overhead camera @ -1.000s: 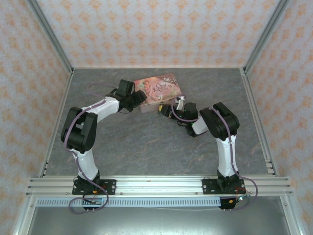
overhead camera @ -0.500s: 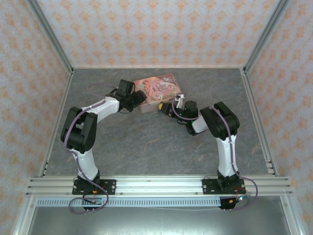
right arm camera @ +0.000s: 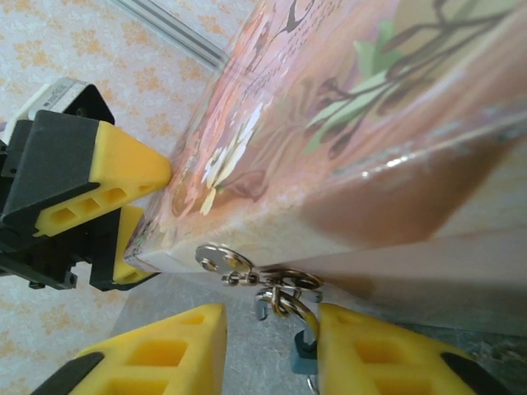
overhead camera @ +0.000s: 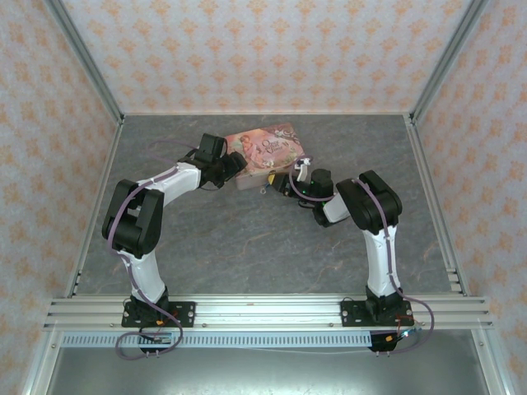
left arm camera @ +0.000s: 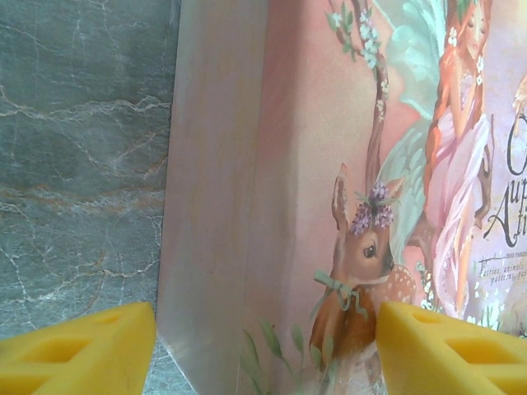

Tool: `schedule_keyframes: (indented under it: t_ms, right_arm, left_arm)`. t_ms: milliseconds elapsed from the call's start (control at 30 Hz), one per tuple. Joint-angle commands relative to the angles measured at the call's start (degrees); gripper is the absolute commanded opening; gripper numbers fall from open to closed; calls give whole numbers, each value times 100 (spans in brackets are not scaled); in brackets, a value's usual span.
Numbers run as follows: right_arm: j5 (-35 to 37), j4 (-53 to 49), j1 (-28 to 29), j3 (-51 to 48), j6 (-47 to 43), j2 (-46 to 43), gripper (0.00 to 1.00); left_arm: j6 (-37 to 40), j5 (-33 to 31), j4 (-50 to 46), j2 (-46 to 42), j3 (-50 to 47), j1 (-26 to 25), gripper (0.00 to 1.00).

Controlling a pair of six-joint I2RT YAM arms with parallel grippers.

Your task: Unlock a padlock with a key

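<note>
Though partial, pink box (left arm camera: 272, 164) lettering "up"

Overhead — wrist close-ups sharing box (left arm camera: 272, 164)

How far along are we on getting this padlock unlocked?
Done: the left gripper clamps the pink box by its corner, steadying it. In hand: the right gripper, closing, straddles the padlock at the box's front edge. Left: I can't make out the key in the lock, but the padlock already looks unlocked.

Pink box (right arm camera: 346, 123) glossy, smooth, printed; tabletop (left arm camera: 82, 164) matt grey, stone-look; rings (right arm camera: 284, 281) shiny silvery metal; fingers (right arm camera: 165, 350) of the right end effector (right arm camera: 268, 333) matt yellow plastic.
</note>
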Motion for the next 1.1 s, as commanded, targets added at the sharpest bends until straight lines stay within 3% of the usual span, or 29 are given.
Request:
schedule_keyframes:
  t_ms: [0,333,1067]
  right_arm:
    - [-162,3,8,71,259,87,25]
    - [-68,-339,-1,67,133,-8,1]
    - [1115,56,-2,-164,1219,-339,0]
  left_arm:
    - [69,4,-965,77,-218,-90,70]
    - [81,-30,-974,60,-255,-95,70]
    - [-40,-35,-803,-186,-754,-121,70]
